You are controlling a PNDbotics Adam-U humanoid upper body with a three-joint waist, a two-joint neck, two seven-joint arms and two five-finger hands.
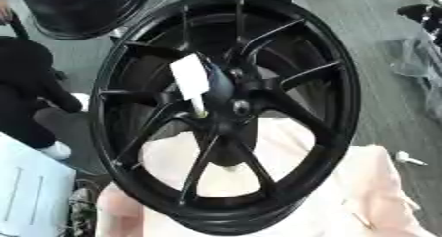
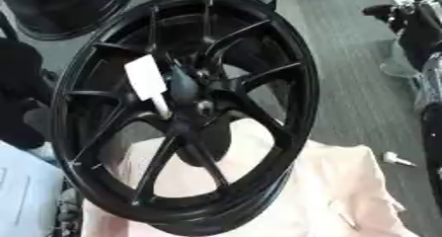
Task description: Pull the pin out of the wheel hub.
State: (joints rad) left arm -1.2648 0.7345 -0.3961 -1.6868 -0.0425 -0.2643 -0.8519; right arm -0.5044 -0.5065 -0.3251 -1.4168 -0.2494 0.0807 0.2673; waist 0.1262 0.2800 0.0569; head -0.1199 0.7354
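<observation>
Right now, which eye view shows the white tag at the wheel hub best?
The left eye view: the white tag sits near frame centre, with its narrow lower end reaching the hub. The right eye view shows the same tag further left, its lower end less distinct. A robot hand shows at the top right in both views.

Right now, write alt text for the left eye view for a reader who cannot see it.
A large black spoked wheel stands tilted on a pale pink cloth, filling most of the frame. A white tag hangs beside its hub. A robot hand shows partly at the top right edge; a small white object lies on the grey floor at right.
</observation>
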